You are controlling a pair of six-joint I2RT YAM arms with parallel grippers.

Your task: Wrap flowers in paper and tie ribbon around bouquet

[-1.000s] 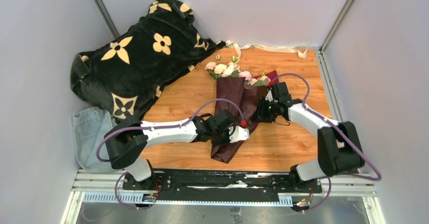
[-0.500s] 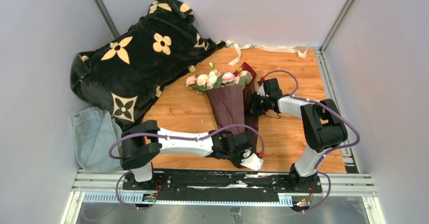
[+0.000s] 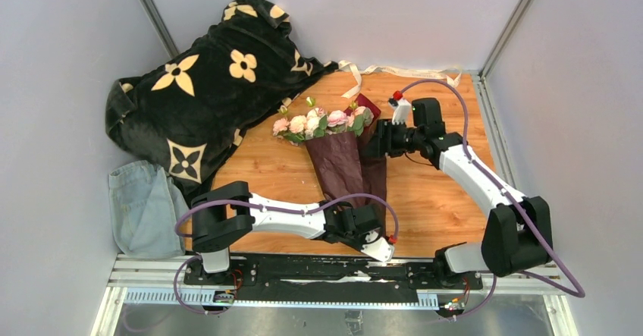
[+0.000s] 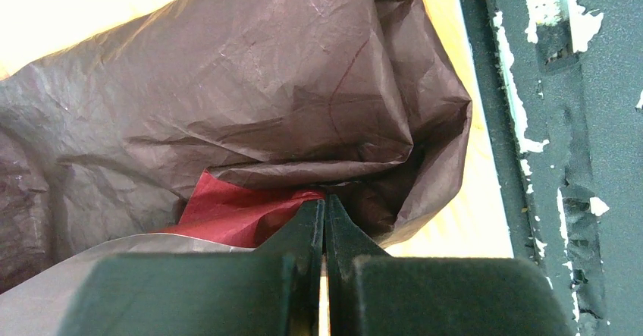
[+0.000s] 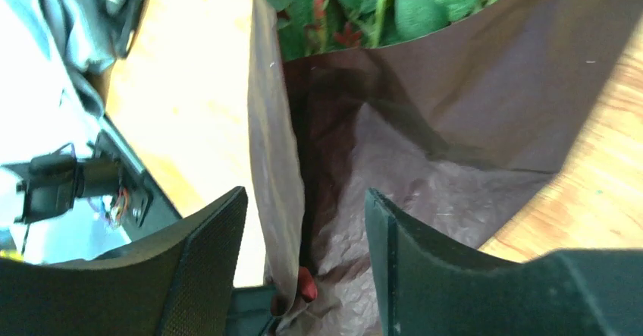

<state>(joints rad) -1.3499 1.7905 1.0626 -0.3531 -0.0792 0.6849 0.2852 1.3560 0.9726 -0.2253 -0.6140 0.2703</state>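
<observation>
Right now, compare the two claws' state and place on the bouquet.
The left claw is shut, pinching the paper; the right claw is open, straddling its edge. Left claw sits at the bouquet's narrow near end, right claw by its wide far end. Both are at the paper.

The left arm (image 3: pixel 288 218) lies low, stretched rightward along the near edge, with its wrist turned toward the middle. The left gripper (image 4: pixel 324 199) has its fingers pressed flat together (no gap shows between the tips). The right arm (image 3: pixel 474 173) reaches forward from its base, forearm angled up and left. The right gripper (image 5: pixel 305 193) points left, fingers spread well apart.
</observation>
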